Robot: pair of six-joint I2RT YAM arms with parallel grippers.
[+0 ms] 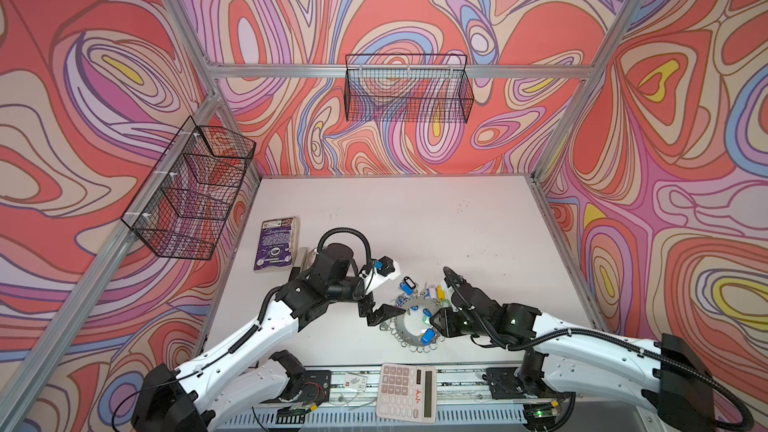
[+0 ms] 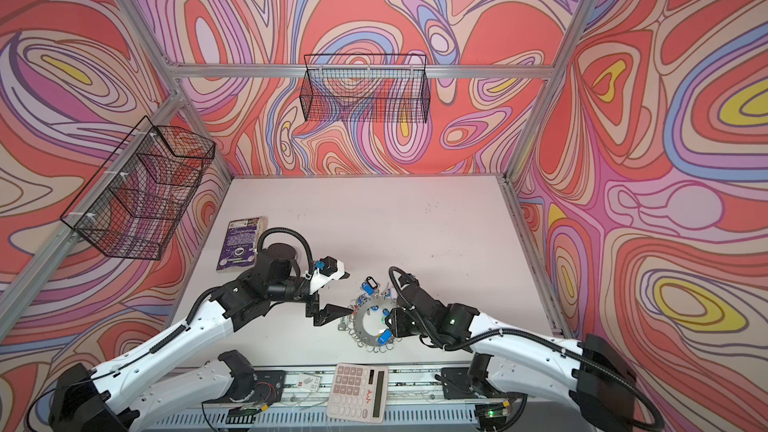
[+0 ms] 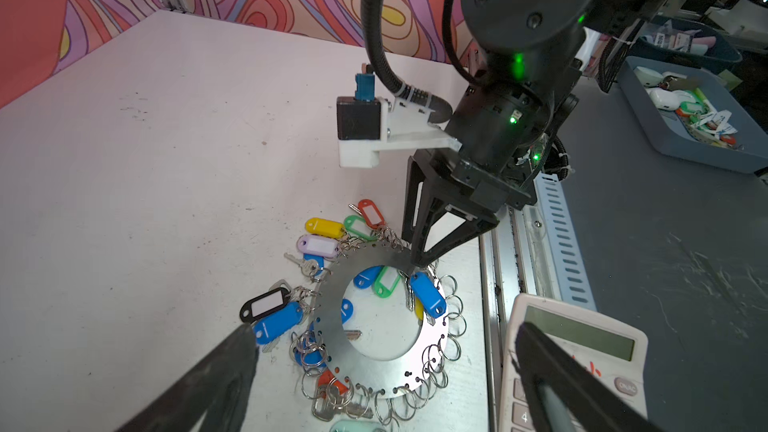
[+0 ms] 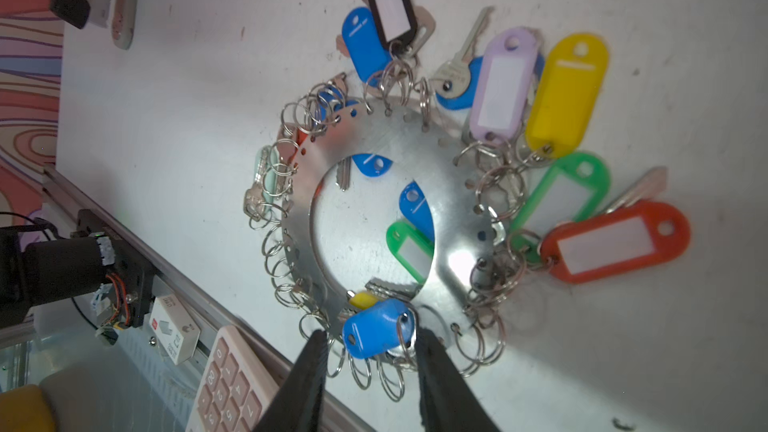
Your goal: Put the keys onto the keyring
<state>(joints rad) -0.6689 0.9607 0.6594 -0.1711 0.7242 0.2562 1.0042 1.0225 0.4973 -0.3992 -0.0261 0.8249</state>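
we're looking down on the white table [image 1: 415, 218], and the keyring [image 4: 451, 151] lies flat near its front edge, just beyond the calculator [image 1: 406, 392] and right between the two arms. the keys [image 4: 565, 93] fan out from its far rim on their small rings, with black, blue, lilac, yellow, green and red tags lying on the table, and a few more tags show through the wide hole. the right gripper [image 4: 370, 336] is down at the front-right part of the rim, fingers apart, one on each side of a blue-tagged key [image 4: 376, 328] that lies across the metal edge. there's a gap between the tag and one finger, so we see no clamp on it. across the ring, the left gripper [image 1: 387, 315] hangs at the opposite edge with its fingers spread wide, holding nothing, and its wrist view looks between them onto the keyring. a purple book [image 1: 276, 245] sits off by the left arm, well apart from the keyring.
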